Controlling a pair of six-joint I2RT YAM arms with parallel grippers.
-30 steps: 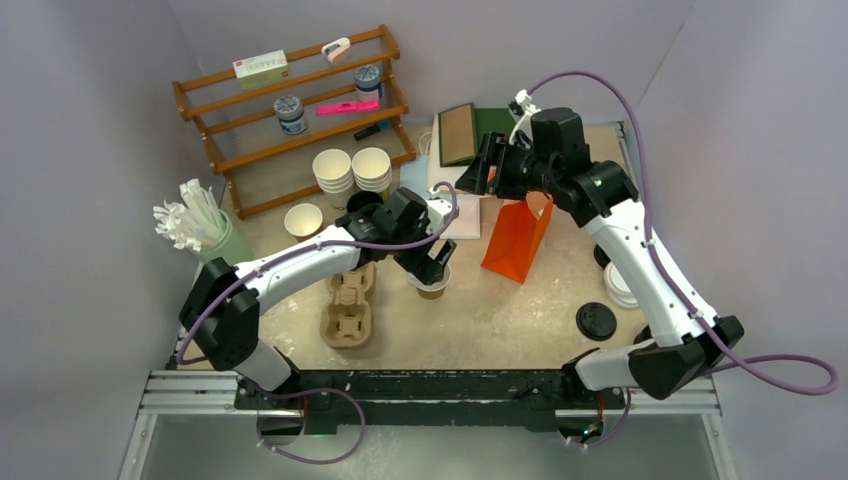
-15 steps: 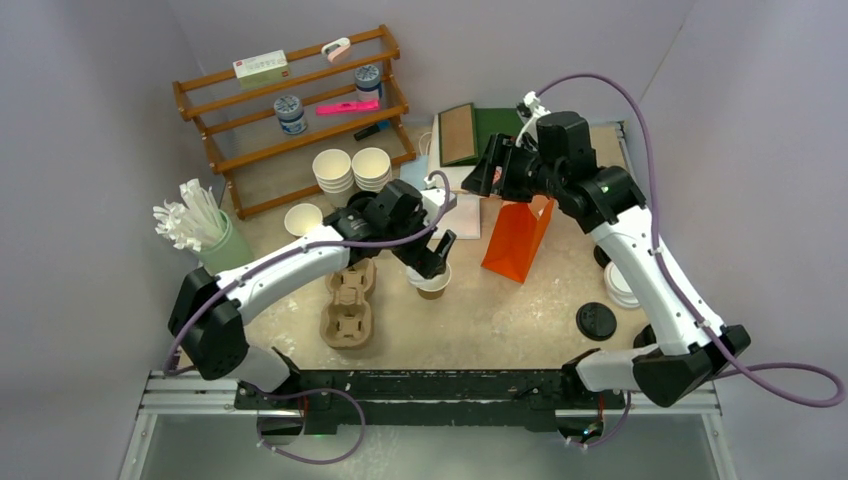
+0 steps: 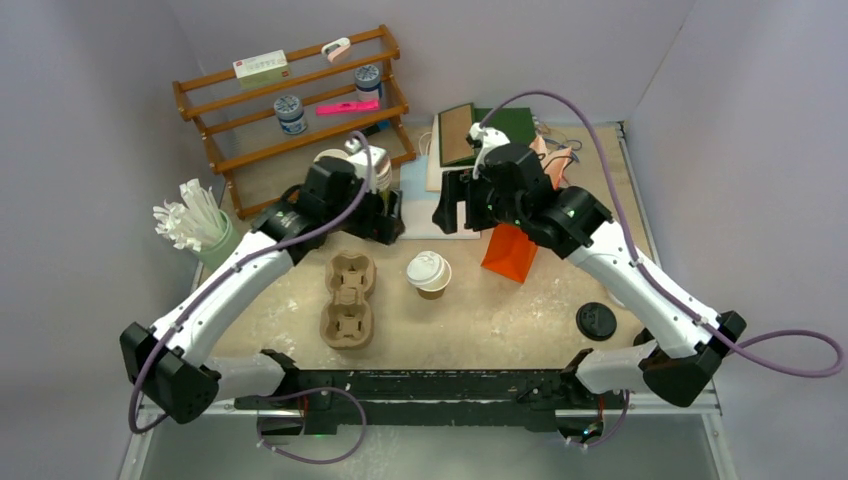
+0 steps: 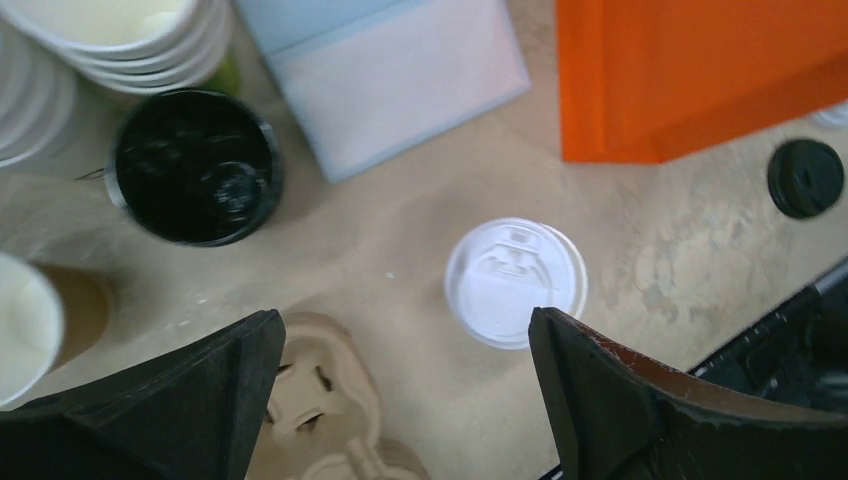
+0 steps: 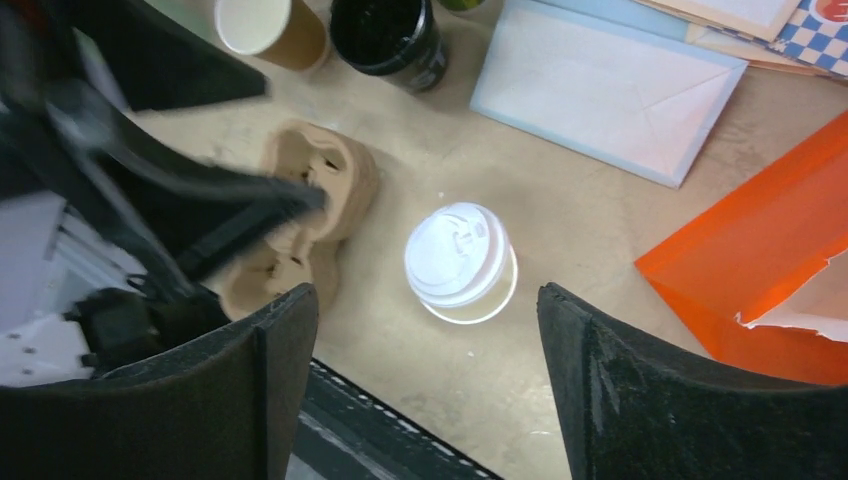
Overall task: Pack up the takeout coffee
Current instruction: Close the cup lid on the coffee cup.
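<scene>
We see the left gripper (image 4: 405, 335) and right gripper (image 5: 425, 300) with jaws spread, both empty; lidded cup (image 3: 428, 272) stands between cardboard carrier (image 3: 347, 298) and orange bag (image 3: 510, 252).

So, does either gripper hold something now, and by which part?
Nothing is held. The left gripper and right gripper are open and empty; the lidded coffee cup stands free below them.
</scene>
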